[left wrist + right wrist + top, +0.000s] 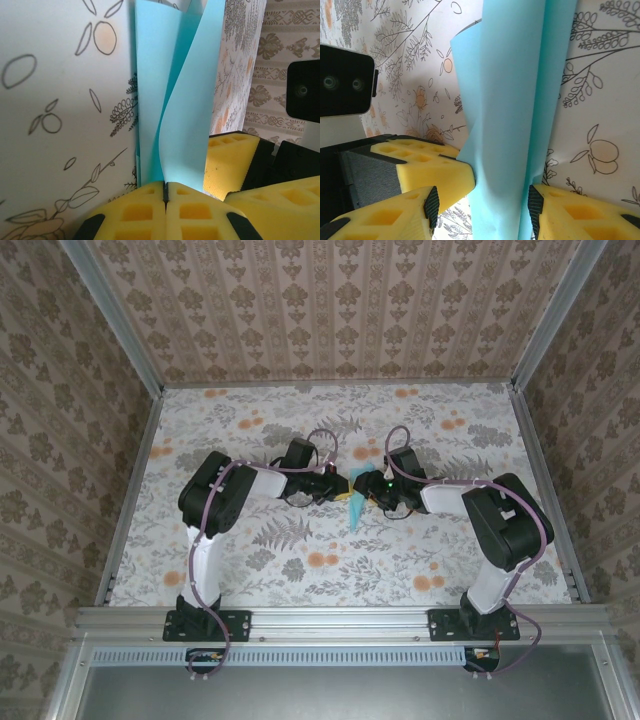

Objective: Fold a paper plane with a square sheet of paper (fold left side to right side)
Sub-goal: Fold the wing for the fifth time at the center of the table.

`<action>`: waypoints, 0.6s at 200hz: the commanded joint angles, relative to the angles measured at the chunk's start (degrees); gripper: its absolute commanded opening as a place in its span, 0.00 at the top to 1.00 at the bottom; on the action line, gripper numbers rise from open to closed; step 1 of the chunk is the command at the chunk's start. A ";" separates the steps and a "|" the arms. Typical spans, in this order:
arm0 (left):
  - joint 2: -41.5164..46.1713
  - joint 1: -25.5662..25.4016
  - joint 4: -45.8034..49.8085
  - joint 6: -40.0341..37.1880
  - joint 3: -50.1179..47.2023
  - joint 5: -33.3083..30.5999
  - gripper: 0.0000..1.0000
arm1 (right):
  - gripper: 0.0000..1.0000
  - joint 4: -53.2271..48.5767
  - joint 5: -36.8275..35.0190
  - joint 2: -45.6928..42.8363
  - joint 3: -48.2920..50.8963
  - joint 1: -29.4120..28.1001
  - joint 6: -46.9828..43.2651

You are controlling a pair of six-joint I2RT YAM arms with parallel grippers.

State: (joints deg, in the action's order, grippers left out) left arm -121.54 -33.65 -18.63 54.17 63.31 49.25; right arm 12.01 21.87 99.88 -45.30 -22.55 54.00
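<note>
The square sheet of paper is light blue, folded into a narrow curling strip, and resting on the table between the two arms. In the left wrist view my left gripper is shut on the paper, its yellow foam fingers pressed together on the lower edge. My right gripper is open and straddles the paper. Its right pad touches one edge and its left pad stands clear. From above, the left gripper and the right gripper meet at mid-table.
A floral cloth covers the table, with patterned walls on three sides and a metal rail along the near edge. The left gripper's yellow finger sits close beside my right gripper's left finger.
</note>
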 commanded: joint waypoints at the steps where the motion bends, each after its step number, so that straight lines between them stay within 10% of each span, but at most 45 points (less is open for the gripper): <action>1: -0.94 0.51 0.68 -1.88 1.28 -0.30 1.00 | 0.47 -0.32 0.28 0.94 -1.71 -0.51 -0.57; 120: -0.46 1.38 0.80 -3.70 2.16 -0.26 1.00 | 0.47 -12.92 -2.71 5.06 -5.55 -0.87 -2.51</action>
State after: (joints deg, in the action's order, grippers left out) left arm -121.56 -32.99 -18.61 52.86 63.46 49.06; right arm 5.56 21.37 102.52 -50.06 -23.00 53.10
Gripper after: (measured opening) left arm 0.047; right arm 0.533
